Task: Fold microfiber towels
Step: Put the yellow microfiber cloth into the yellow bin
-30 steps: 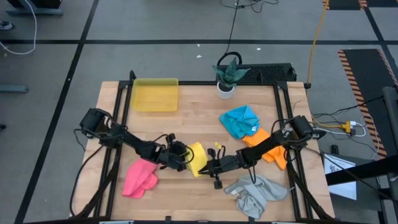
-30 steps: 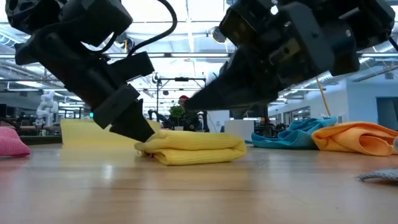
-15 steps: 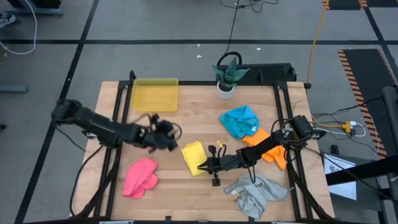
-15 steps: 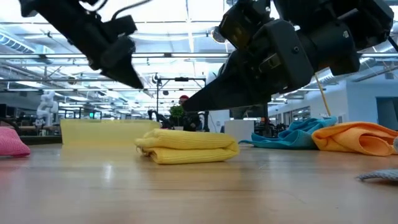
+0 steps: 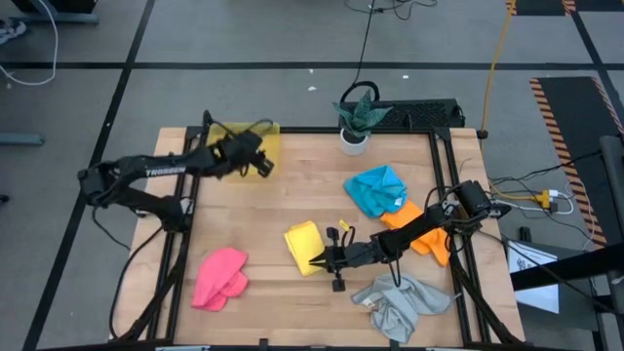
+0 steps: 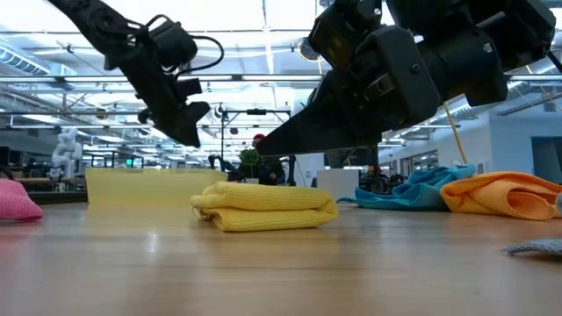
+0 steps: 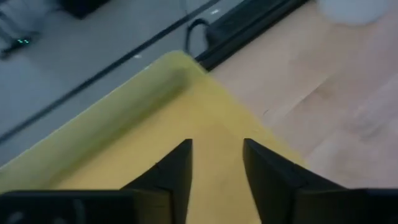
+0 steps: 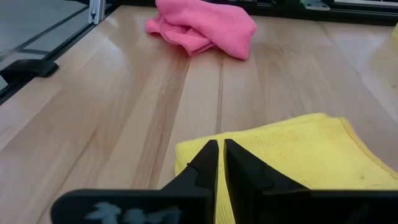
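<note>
The yellow towel (image 5: 303,247) lies folded in a flat stack on the table's middle; it also shows in the low view (image 6: 268,206). My right gripper (image 5: 317,261) is shut, its fingertips over the towel's near right edge (image 8: 261,149); in the low view its tip (image 6: 263,147) stands above the towel's top. My left gripper (image 5: 259,162) is open and empty, raised over the yellow plastic tray (image 7: 124,137) at the far left. The pink towel (image 5: 221,278), blue towel (image 5: 377,190), orange towel (image 5: 421,226) and grey towel (image 5: 400,304) lie crumpled.
The tray (image 5: 229,135) stands at the table's far left. A potted plant (image 5: 355,122) stands at the far edge, in the middle. Bare wood lies between the yellow and pink towels.
My left gripper has left the yellow towel's left end, risen, and swung toward the table's far left to above the tray. The yellow towel stays folded on the table. My right gripper has stayed where it was.
</note>
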`<act>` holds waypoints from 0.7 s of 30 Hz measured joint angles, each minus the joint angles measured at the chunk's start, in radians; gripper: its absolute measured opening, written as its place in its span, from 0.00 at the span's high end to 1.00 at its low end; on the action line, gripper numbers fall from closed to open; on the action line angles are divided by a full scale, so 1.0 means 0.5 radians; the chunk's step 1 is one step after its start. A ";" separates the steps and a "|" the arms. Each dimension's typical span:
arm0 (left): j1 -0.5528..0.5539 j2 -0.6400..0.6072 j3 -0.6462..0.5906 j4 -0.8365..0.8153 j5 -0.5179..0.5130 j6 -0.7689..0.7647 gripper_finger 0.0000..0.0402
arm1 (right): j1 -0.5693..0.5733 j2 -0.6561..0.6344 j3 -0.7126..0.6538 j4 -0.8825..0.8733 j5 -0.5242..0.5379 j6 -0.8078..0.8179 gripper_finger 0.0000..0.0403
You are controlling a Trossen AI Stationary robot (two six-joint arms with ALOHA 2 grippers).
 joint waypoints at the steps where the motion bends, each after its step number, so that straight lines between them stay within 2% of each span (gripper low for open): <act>1: 0.064 0.000 0.000 0.032 0.119 0.022 0.70 | 0.000 0.000 0.000 -0.001 0.000 0.000 0.96; 4: 0.205 0.047 0.000 0.074 0.443 0.026 0.84 | 0.000 0.000 0.000 -0.006 -0.001 0.000 0.96; 7: 0.260 0.096 0.000 0.066 0.544 0.027 0.97 | 0.000 0.000 0.000 -0.006 0.000 0.000 0.96; 12: 0.255 0.263 0.014 0.046 0.556 0.024 0.99 | -0.001 -0.001 0.000 -0.005 0.000 -0.001 0.96; 16: 0.229 0.459 0.125 -0.053 0.572 0.023 0.99 | -0.001 -0.001 0.000 -0.005 0.000 0.000 0.96; 21: 0.132 0.672 0.367 -0.191 0.766 0.037 0.99 | -0.001 -0.001 0.000 -0.005 0.000 0.000 0.96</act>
